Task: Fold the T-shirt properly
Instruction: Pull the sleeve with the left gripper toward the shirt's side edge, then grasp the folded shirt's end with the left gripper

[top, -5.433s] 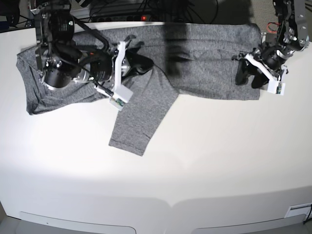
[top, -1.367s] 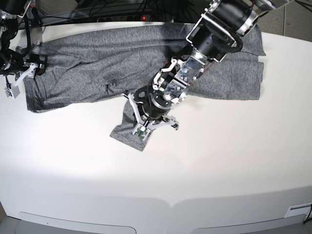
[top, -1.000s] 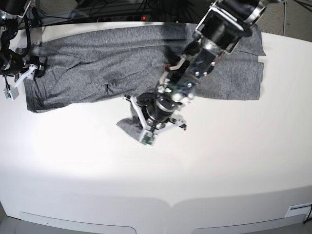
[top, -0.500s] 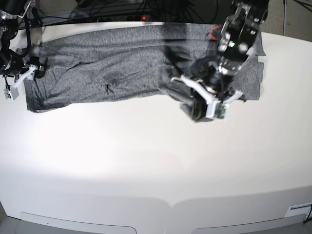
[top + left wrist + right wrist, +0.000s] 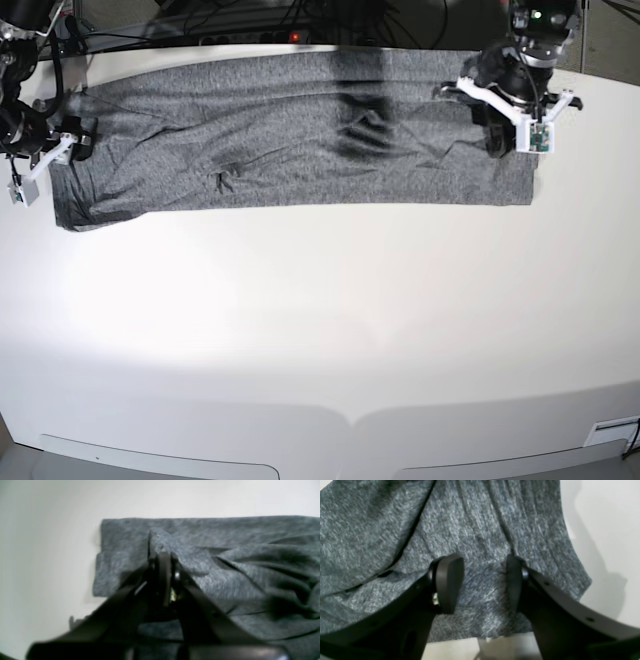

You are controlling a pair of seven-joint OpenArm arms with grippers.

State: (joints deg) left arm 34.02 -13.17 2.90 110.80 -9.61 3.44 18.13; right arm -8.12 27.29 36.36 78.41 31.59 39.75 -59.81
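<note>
T-shirt: one heather-grey garment of thin mottled knit, plain, no print. Lies spread as a long horizontal band across the far part of the white table. Lower edge mostly straight; left end bunched. Creases and a raised fold right of centre; one small pucker left of centre.

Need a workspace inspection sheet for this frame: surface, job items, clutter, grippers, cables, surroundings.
Surface: white table, smooth, bare in front of the garment.
Job's things: grey T-shirt spread as a long band across the far side of the table, wrinkled near the middle.
Clutter: nothing seen.
Grippers: left gripper has its jaws closed on a pinch of fabric at the shirt's end; right gripper has its jaws open over the shirt's other end.
Cables: dark cables behind the table's far edge.
Surroundings: dim area beyond the table, a small red light there.
</note>
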